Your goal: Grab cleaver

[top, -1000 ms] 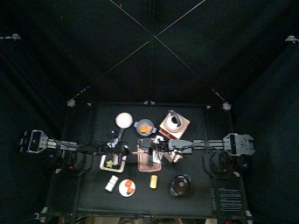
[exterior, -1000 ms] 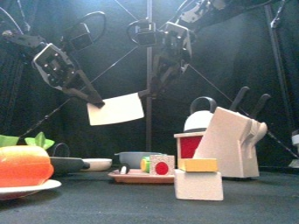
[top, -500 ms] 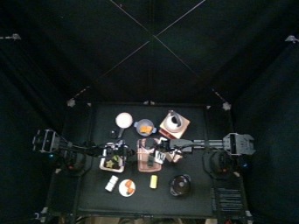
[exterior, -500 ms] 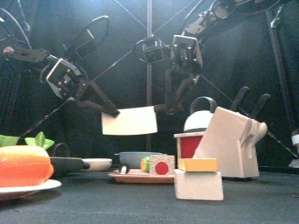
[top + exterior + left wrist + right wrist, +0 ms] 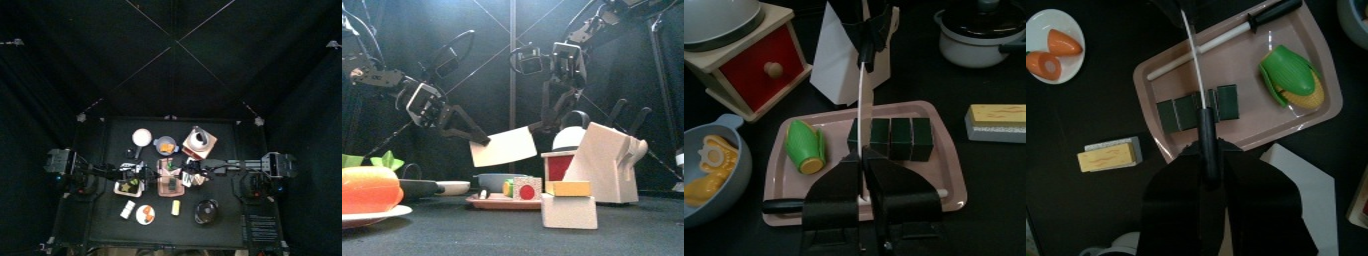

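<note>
Pale steel is showing in the middle of the scene, where the cleaver (image 5: 505, 148) is hanging in the air between the two arms, above the pink tray (image 5: 492, 203) and just left of the wooden knife block (image 5: 616, 160). Its broad blade is facing the front and tilting, with the right end sitting higher than the left. The left gripper (image 5: 465, 132) is reaching down from the left and meeting the cleaver at its upper left end; whether it is gripping firmly or loosely there I cannot tell. The right gripper (image 5: 549, 118) is coming down from above on the right, its fingers narrowly parted and pinching the cleaver's black handle at the right end. Both wrist views are looking down along the blade edge-on, as a thin bright line rising from between the fingers, with the tray lying beneath it. A green and yellow vegetable (image 5: 806, 146) and a row of dark green blocks (image 5: 894, 138) are lying on the tray. A yellow butter block (image 5: 569, 187) is sitting nearer the front, and a plate (image 5: 376, 213) with an orange fruit is standing at the near left.
</note>
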